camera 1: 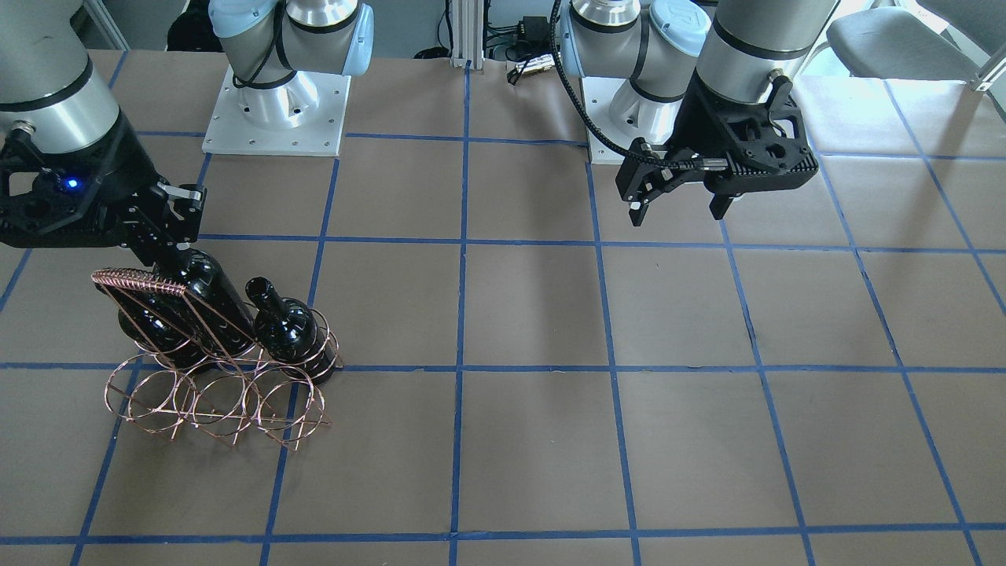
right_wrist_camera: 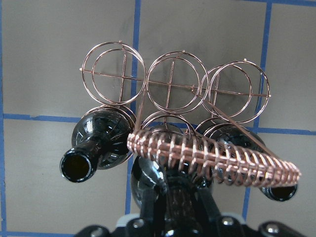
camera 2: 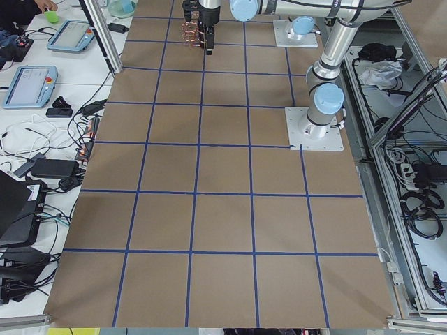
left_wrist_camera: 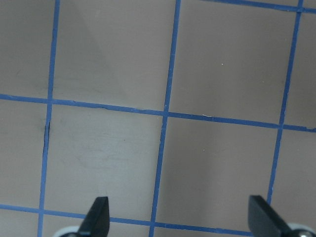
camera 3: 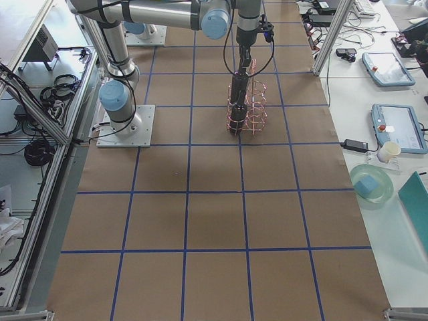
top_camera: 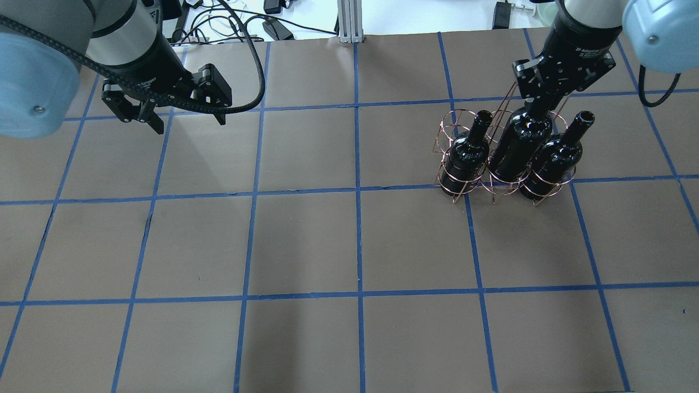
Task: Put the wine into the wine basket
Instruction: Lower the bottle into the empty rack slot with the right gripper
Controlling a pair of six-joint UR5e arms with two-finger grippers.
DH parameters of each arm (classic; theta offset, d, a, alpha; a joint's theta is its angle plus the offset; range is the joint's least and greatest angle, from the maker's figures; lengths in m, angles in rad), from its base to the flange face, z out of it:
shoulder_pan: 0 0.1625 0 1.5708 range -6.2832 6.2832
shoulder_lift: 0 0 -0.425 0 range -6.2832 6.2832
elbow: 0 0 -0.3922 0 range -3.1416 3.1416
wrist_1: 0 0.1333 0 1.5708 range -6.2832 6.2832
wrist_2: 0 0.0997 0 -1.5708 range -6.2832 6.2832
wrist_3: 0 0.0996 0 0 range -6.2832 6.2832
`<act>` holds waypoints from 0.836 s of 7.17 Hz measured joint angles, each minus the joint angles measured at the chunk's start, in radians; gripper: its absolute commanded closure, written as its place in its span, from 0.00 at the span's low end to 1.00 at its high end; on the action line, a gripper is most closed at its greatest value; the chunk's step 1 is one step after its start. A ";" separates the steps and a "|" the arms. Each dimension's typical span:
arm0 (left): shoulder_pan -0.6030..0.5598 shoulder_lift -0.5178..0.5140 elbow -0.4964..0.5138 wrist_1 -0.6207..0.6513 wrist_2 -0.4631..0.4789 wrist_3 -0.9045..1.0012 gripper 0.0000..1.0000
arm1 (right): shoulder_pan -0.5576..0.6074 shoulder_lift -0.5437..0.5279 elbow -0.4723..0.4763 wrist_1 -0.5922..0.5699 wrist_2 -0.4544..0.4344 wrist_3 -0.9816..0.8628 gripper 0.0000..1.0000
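Note:
The copper wire wine basket (top_camera: 456, 188) stands at the table's right, and shows in the front view (camera 1: 220, 401) and the right wrist view (right_wrist_camera: 173, 86). Three near-black wine bottles sit in its robot-side row: left (top_camera: 467, 155), middle (top_camera: 519, 144) and right (top_camera: 554, 158). My right gripper (top_camera: 538, 103) is shut on the middle bottle's neck. That bottle (camera 1: 200, 295) stands higher than the other two, with its lower body inside the middle ring. The coil-wrapped handle (right_wrist_camera: 212, 155) leans beside it. My left gripper (top_camera: 175, 112) hangs open and empty over bare table on the far left (left_wrist_camera: 180, 217).
The basket's far row of rings (camera 1: 212, 393) holds nothing. Brown paper with blue tape lines (top_camera: 357, 191) covers the table. The arm bases (camera 1: 275, 110) stand at the robot's edge. Cables and devices (top_camera: 273, 24) lie beyond the far edge.

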State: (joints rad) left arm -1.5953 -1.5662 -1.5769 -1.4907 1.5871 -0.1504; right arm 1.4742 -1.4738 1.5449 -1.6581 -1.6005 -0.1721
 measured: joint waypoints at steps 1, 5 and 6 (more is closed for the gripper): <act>0.000 0.000 0.000 0.000 0.000 0.000 0.00 | 0.000 0.003 0.015 -0.014 -0.001 -0.011 1.00; 0.000 0.000 -0.001 0.001 -0.001 0.001 0.00 | 0.000 0.036 0.048 -0.056 0.000 -0.042 1.00; 0.000 -0.001 -0.001 0.002 -0.001 0.001 0.00 | 0.000 0.044 0.050 -0.060 -0.002 -0.043 1.00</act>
State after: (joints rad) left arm -1.5953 -1.5668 -1.5784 -1.4890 1.5862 -0.1494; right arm 1.4742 -1.4302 1.5945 -1.7178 -1.6022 -0.2153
